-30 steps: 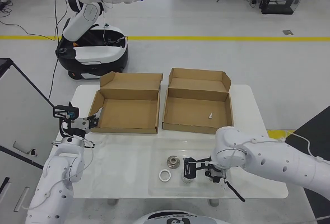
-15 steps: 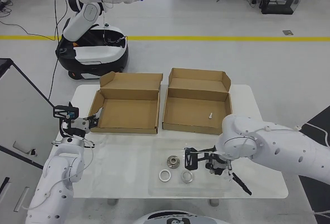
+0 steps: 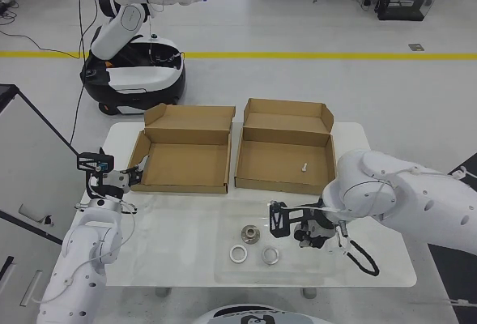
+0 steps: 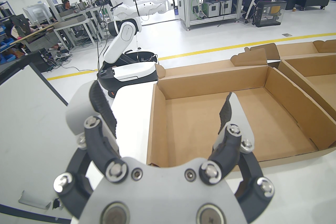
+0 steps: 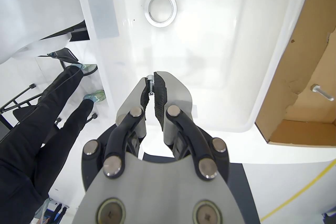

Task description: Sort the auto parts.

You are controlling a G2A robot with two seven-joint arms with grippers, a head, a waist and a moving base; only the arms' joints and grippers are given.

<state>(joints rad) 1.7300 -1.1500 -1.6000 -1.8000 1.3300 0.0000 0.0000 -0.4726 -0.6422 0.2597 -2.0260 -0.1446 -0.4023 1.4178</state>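
Nearest the robot, two rings [image 3: 238, 254] and a flange [image 3: 249, 235] are lying in the clear plastic tray on the white table [image 3: 181, 235]. Just beside the flange, the right claw [image 5: 150, 87] is clamping a small bolt [image 5: 150, 83] between its pads, with the bolt's long axis running along the fingers. Beyond the claw, away from the robot, the right box [image 3: 283, 188] is holding one similar bolt [image 3: 303, 168]. Judgement: the right arm is the nearer to it, so the carry is running outward. The left claw [image 4: 162, 99] is hanging with fingers apart at the left box [image 4: 215, 86], gripping nothing.
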